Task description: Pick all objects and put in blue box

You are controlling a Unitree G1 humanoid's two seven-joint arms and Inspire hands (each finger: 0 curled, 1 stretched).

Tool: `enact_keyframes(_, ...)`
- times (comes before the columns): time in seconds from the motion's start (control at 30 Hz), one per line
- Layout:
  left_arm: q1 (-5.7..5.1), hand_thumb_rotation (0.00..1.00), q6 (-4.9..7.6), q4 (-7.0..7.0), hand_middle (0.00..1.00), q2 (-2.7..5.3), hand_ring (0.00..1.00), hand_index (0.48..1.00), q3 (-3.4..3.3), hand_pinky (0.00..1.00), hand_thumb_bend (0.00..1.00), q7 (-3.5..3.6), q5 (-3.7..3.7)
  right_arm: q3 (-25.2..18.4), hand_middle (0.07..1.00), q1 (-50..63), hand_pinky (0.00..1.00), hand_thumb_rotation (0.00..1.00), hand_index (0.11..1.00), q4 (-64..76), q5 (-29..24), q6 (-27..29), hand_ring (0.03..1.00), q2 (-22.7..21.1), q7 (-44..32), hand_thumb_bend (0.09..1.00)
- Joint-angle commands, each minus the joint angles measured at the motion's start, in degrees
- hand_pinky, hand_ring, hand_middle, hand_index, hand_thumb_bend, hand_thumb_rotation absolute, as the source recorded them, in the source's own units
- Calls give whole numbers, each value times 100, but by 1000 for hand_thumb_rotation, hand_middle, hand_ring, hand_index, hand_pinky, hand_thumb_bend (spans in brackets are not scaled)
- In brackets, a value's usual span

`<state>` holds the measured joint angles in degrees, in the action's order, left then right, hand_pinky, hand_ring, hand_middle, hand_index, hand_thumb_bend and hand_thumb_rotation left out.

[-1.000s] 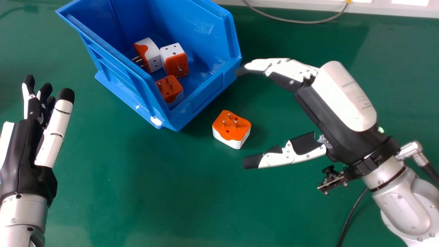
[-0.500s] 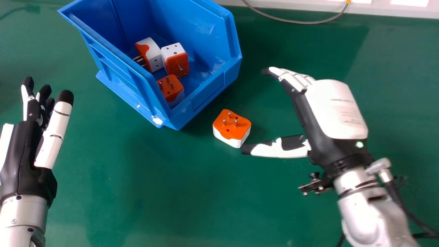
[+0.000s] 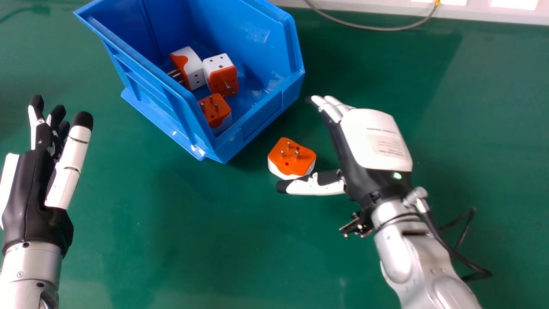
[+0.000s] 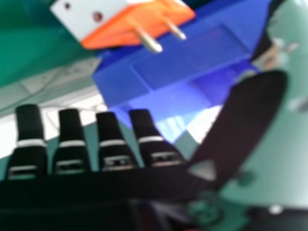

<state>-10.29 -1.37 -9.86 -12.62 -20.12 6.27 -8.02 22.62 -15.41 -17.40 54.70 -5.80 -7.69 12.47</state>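
Clock directions are referred to the head view, with 12 o'clock at its far edge. The loose orange-and-white adapter [image 3: 291, 159] is located on the green work surface [image 3: 206, 240], outside the blue box [image 3: 253, 128], with its pins pointed upward. The box is positioned at 10 to 11 o'clock from this adapter. Three boxed adapters [image 3: 221, 79] are contained in it: one at 10 to 11 o'clock of the group, one at 2 o'clock and one between 5 and 6 o'clock.

The right hand [image 3: 377, 137] is placed at 3 o'clock from the loose adapter. It is released, with its fingers extended toward 11 o'clock and nothing grasped. Its thumb [image 3: 315, 185] is pointed toward 9 o'clock, the tip being set at the adapter's 6 o'clock side; whether contact is made cannot be determined. In the right hand view, the adapter's pins and the box are seen beyond the fingers.

The left hand [image 3: 32, 193] is held at 9 o'clock, released and unloaded. A grey cable [image 3: 386, 28] is routed at 1 o'clock.
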Motion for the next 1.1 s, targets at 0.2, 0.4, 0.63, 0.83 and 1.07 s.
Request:
enact_keyframes(0.2, 26, 763, 63, -119, 1000, -87, 1000, 1000, -69, 1000, 557, 42, -68, 420, 841, -876, 673, 454, 809, -1121, 5, -207, 799, 89, 208, 828)
enact_keyframes(0.4, 15, 764, 33, -155, 1000, -110, 1000, 1000, -84, 1000, 560, 44, -92, 596, 807, -1445, 641, 427, 778, -1946, -181, -364, 763, 335, 120, 824)
enact_keyframes(0.63, -11, 764, -19, -254, 1000, -92, 1000, 1000, -89, 1000, 553, 21, -108, 786, 792, -1911, 640, 404, 768, -2525, -323, -455, 749, 452, 109, 812)
enact_keyframes(0.83, -12, 764, -40, -279, 1000, -80, 1000, 1000, -92, 1000, 555, 15, -128, 921, 769, -2045, 630, 386, 743, -2740, -350, -404, 729, 427, 308, 802)
enact_keyframes(1.07, 2, 763, -124, -317, 1000, -108, 1000, 1000, -107, 1000, 557, 37, -167, 948, 756, -2104, 613, 346, 727, -2651, -447, -549, 713, 437, 118, 780)
